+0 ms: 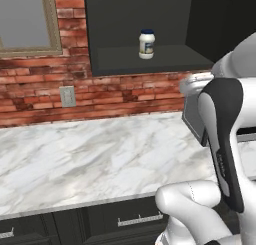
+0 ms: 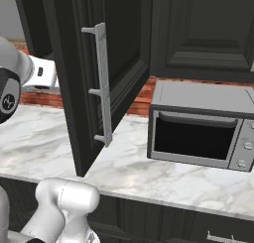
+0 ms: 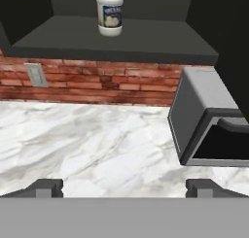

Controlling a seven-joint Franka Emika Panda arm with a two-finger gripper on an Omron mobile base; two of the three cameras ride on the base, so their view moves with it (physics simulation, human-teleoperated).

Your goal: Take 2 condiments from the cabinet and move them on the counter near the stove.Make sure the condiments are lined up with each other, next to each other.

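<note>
- A dark charcoal wall cabinet (image 1: 150, 19) hangs above a red brick wall (image 1: 100, 94), its door (image 2: 99, 78) swung open toward the right base camera.
- The cabinet's recessed shelf (image 1: 160, 59) carries a single white jar (image 1: 146, 44) with a dark blue lid and a label, standing upright near the middle of the shelf and set back from its front edge.
- In the hand view the same jar stands at the top of the picture, with its label facing the camera.
- What is inside the jar cannot be told; its body is opaque white.
- Below the shelf runs the tabletop (image 1: 90, 159), a white marble slab with grey veins over dark drawer fronts (image 1: 125, 219) with silver handles.
- A grey microwave (image 2: 198, 128) sits on the tabletop, to the right, under the cabinet; its door is closed and its dark window shows nothing inside.
- A grey wall outlet (image 1: 67, 96) is set in the brick, left of the cabinet, and a framed window (image 1: 25, 19) sits above it.
- The end effector (image 3: 124, 187) hangs over the marble at about the shelf's height, its two dark fingertips (image 3: 46, 187) spread wide with nothing between them.
- The white arm (image 1: 225, 144) rises at the right of the left base view.
</note>
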